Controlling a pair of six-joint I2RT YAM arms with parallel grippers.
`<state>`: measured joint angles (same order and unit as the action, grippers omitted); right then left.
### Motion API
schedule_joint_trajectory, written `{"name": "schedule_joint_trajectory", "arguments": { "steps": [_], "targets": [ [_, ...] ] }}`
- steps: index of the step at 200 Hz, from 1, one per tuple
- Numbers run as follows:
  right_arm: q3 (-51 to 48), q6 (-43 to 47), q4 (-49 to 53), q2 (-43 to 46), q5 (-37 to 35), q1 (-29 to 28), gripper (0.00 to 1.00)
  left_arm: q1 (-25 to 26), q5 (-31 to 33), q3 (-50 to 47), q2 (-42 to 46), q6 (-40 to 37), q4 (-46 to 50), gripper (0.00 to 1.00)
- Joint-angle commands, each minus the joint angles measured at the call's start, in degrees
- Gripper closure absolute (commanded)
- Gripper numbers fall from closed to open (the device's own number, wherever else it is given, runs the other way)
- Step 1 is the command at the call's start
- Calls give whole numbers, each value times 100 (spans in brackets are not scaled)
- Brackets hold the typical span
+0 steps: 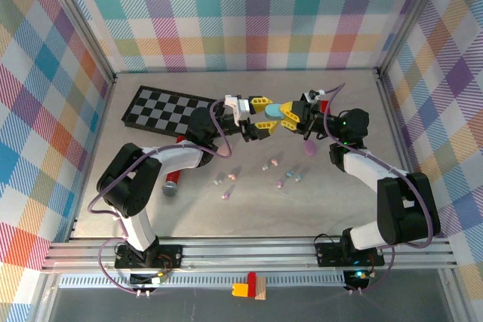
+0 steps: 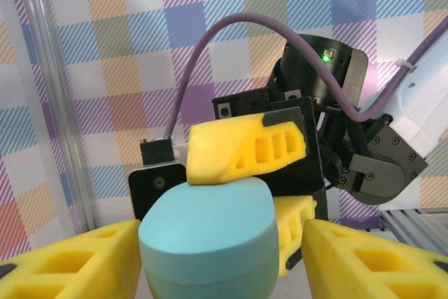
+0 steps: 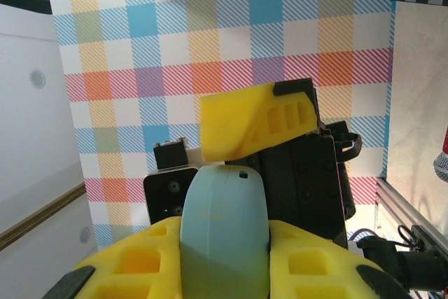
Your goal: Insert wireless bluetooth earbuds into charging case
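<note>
Right tool (image 3: 225, 264) is clamping teal pebble-shaped plastic case (image 1: 271, 110); left tool (image 2: 220, 264) apart, straddling it. Off-centre squeeze risking twist-out.

The top view looks steeply down from above and behind the arm bases, taking in the whole counter (image 1: 249, 216) from afar. The left wrist view looks level along its own fingers (image 2: 70, 264), very near, facing the right end effector (image 2: 259, 194). The right wrist view, equally close, faces back at the left end effector (image 3: 238, 173). All three share the case (image 1: 272, 109) between them.
</note>
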<state>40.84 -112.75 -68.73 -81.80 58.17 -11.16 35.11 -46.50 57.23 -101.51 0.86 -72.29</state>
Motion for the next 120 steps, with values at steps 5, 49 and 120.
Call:
{"name": "schedule_joint_trajectory", "arguments": {
  "steps": [5, 49, 120],
  "targets": [
    [132, 62, -132, 151, -2, 10, 94, 33, -184, 189, -92, 10, -272, 42],
    [165, 171, -71, 193, 47, 3, 94, 70, -191, 296, -200, 53, -233, 44],
    [173, 420, 254, 305, 109, 0, 95, 101, -249, 385, -246, 171, -206, 60]
  ]
}}
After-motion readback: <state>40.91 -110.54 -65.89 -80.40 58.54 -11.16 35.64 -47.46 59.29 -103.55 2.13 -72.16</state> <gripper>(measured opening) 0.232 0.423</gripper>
